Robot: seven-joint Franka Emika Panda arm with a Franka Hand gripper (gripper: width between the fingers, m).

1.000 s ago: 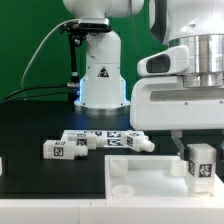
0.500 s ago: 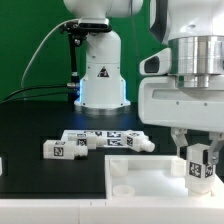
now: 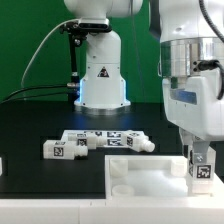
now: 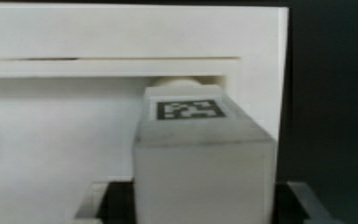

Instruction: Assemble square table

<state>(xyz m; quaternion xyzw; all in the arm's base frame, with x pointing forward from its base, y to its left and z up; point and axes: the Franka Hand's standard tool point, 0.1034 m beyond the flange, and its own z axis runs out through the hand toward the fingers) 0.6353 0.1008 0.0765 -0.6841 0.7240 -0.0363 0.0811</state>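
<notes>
One gripper (image 3: 200, 158) at the lower right of the exterior view, closed on one leg (image 3: 201, 171), which is held upright with its tag facing the camera. The leg is at the right end of the square table top (image 3: 140, 178), which lies flat along the bottom of the frame. The leg stands in a corner hole of the top.

Wrist view: leg (image 4: 201, 150) centred between the jaws, square table top (image 4: 105, 45) beyond it, corner hole hidden.

Step, as I judge it: screw in the leg, which already stands in a corner hole, by turns and regrips. To do it well:
- hold the leg vertical
- keep its axis in line with the hole
- turn slowly
- open the jaws before turning back for a new grip
- don't shove the top sideways

Counts:
- one top
- one leg in grip
- loose legs (image 3: 60, 149) clustered mid-left on the black table (image 3: 30, 125); looks like three, but overlap makes it unsure
- one robot base (image 3: 100, 75) behind
</notes>
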